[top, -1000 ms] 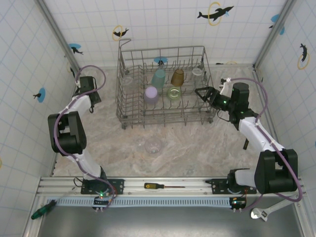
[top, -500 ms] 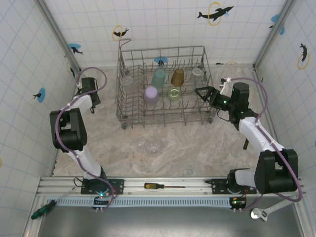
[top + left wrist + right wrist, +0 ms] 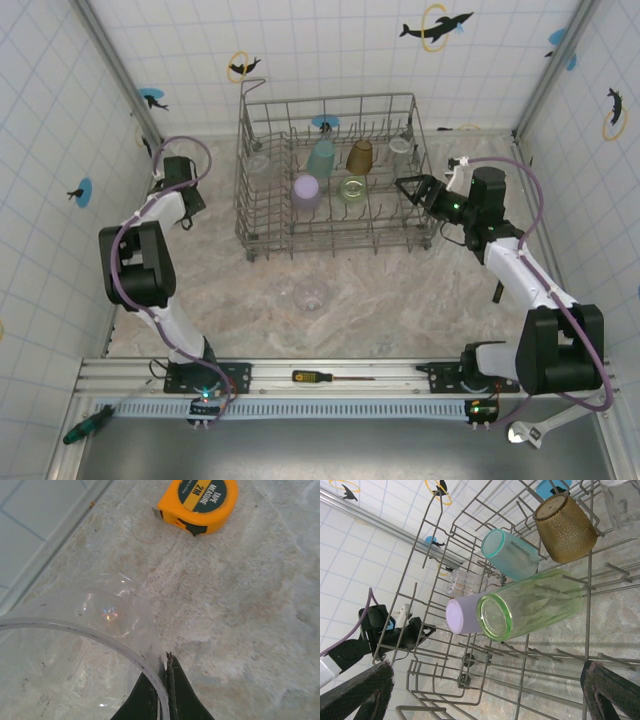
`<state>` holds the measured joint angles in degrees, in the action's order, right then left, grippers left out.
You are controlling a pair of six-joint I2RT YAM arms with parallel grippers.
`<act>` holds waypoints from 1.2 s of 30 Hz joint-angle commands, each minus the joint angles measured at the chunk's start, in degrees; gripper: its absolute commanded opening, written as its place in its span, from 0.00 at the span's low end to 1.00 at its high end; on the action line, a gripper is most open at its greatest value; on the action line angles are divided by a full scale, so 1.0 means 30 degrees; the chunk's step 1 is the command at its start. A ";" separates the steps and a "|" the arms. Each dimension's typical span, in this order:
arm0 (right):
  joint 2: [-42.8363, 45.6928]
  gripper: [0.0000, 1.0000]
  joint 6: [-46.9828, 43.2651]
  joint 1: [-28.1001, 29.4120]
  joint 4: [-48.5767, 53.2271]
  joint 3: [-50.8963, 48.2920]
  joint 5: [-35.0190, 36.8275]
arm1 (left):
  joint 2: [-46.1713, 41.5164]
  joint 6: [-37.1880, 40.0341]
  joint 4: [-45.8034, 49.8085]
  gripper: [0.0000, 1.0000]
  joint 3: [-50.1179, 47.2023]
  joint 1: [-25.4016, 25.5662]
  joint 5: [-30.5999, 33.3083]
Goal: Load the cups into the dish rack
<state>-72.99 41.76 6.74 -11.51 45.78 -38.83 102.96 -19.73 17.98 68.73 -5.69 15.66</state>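
Left claw [image 3: 167, 685] clamped on the rim of 1 clear cup [image 3: 75, 630]; right claw [image 3: 406, 190] spread wide beside the rack [image 3: 340, 240].

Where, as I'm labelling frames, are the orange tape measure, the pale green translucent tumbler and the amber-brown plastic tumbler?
orange tape measure [image 3: 199, 501], left wrist view, round top label.
pale green translucent tumbler [image 3: 537, 604], right wrist view, its side wall.
amber-brown plastic tumbler [image 3: 566, 528], right wrist view, its dimpled side.

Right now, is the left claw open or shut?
Shut on the clear cup: the left claw's fingers press together with the cup's thin wall pinched between them.
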 commanded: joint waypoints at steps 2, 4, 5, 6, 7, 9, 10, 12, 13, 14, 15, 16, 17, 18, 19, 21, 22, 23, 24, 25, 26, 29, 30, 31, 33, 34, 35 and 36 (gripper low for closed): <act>0.0419 1.00 0.0015 -0.0058 -0.0496 -0.0201 -0.0080 | -0.2193 -0.1395 0.0513 0.00 -0.0920 -0.0088 -0.1728; 0.0367 1.00 0.0050 -0.0050 -0.0558 -0.0211 -0.0150 | -0.2978 -0.1768 0.0412 0.00 -0.1486 -0.0094 -0.2155; 0.0311 1.00 0.0049 -0.0026 -0.0577 -0.0211 -0.0182 | -0.3305 -0.1872 0.0419 0.00 -0.1669 -0.0103 -0.2292; 0.0235 1.00 0.0080 0.0008 -0.0586 -0.0150 -0.0218 | -0.3638 -0.2053 0.0379 0.00 -0.1837 -0.0080 -0.2450; 0.0205 1.00 0.0113 0.0031 -0.0614 -0.0117 -0.0262 | -0.4025 -0.2203 0.0355 0.00 -0.2049 -0.0100 -0.2635; 0.0135 1.00 0.0191 0.0118 -0.0617 0.0009 -0.0270 | -0.4692 -0.2462 0.0149 0.00 -0.2399 -0.0094 -0.2994; 0.0097 1.00 0.0202 0.0196 -0.0595 0.0083 -0.0242 | -0.5058 -0.2667 -0.0034 0.00 -0.2614 -0.0094 -0.3299; 0.0044 1.00 0.0231 0.0338 -0.0595 0.0199 -0.0155 | -0.5772 -0.2956 -0.0670 0.00 -0.3097 -0.0094 -0.4086; 0.0021 1.00 0.0257 0.0453 -0.0615 0.0263 -0.0084 | -0.6176 -0.3008 -0.1164 0.00 -0.3392 -0.0092 -0.4726; 0.0012 1.00 0.0260 0.0519 -0.0578 0.0305 0.0024 | -0.6496 -0.3072 -0.1636 0.00 -0.3672 -0.0074 -0.5287; -0.0044 1.00 0.0260 0.0643 -0.0588 0.0357 0.0109 | -0.6858 -0.3259 -0.2095 0.00 -0.3983 -0.0094 -0.5793; -0.0070 1.00 0.0260 0.0764 -0.0522 0.0436 0.0191 | -0.7177 -0.3438 -0.2435 0.00 -0.4100 -0.0106 -0.6164; -0.0117 1.00 0.0260 0.0903 -0.0476 0.0500 0.0238 | -0.7456 -0.3612 -0.2681 0.00 -0.4467 -0.0094 -0.6342; -0.0162 1.00 0.0260 0.1064 -0.0478 0.0547 0.0333 | -0.7710 -0.3791 -0.2858 0.00 -0.4702 -0.0092 -0.6470; -0.0212 0.99 0.0238 0.1208 -0.0464 0.0601 0.0438 | -0.7920 -0.3931 -0.3072 0.00 -0.4863 -0.0094 -0.6661; -0.0329 1.00 0.0231 0.1472 -0.0390 0.0779 0.0625 | -0.8362 -0.4044 -0.3721 0.00 -0.5215 -0.0093 -0.7236; -0.0437 1.00 0.0217 0.1622 -0.0283 0.0902 0.0666 | -0.8538 -0.4169 -0.4046 0.00 -0.5401 -0.0101 -0.7397; -0.0502 1.00 0.0165 0.1767 -0.0217 0.1016 0.0690 | -0.8721 -0.4333 -0.4364 0.00 -0.5551 -0.0094 -0.7591; -0.0593 1.00 0.0107 0.1916 -0.0079 0.1161 0.0748 | -0.8907 -0.4550 -0.4680 0.00 -0.5735 -0.0079 -0.7764; -0.0672 1.00 0.0021 0.2062 0.0086 0.1325 0.0810 | -0.9095 -0.4809 -0.5057 0.00 -0.5967 -0.0094 -0.8023; -0.0731 1.00 -0.0048 0.2184 0.0215 0.1447 0.0883 | -0.9270 -0.5040 -0.5460 0.00 -0.6160 -0.0094 -0.8244; -0.0808 1.00 -0.0193 0.2481 0.0530 0.1700 0.1098 | -0.9828 -0.5950 -0.6772 0.00 -0.6769 -0.0070 -0.9066; -0.0783 0.99 -0.0255 0.2568 0.0591 0.1760 0.1178 | -0.9979 -0.6280 -0.7209 0.00 -0.6909 -0.0090 -0.9331; -0.0777 1.00 -0.0272 0.2632 0.0641 0.1791 0.1249 | -1.0109 -0.6595 -0.7688 0.00 -0.7039 -0.0109 -0.9637; -0.0751 0.99 -0.0303 0.2785 0.0676 0.1762 0.1391 | -1.0179 -0.7035 -0.8446 0.00 -0.7120 -0.0094 -1.0198; -0.0762 0.99 -0.0340 0.2862 0.0672 0.1739 0.1469 | -1.0098 -0.7197 -0.8470 0.00 -0.6948 -0.0084 -1.0367; -0.0772 1.00 -0.0333 0.2900 0.0672 0.1719 0.1510 | -0.9985 -0.7316 -0.8342 0.00 -0.6762 -0.0094 -1.0514; -0.0814 1.00 -0.0333 0.2985 0.0694 0.1732 0.1572 | -0.9893 -0.7392 -0.8357 0.00 -0.6600 -0.0093 -1.0713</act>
<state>-74.94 41.58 15.03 -9.96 48.66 -35.24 74.02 -39.22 -2.09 47.62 -5.69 -13.04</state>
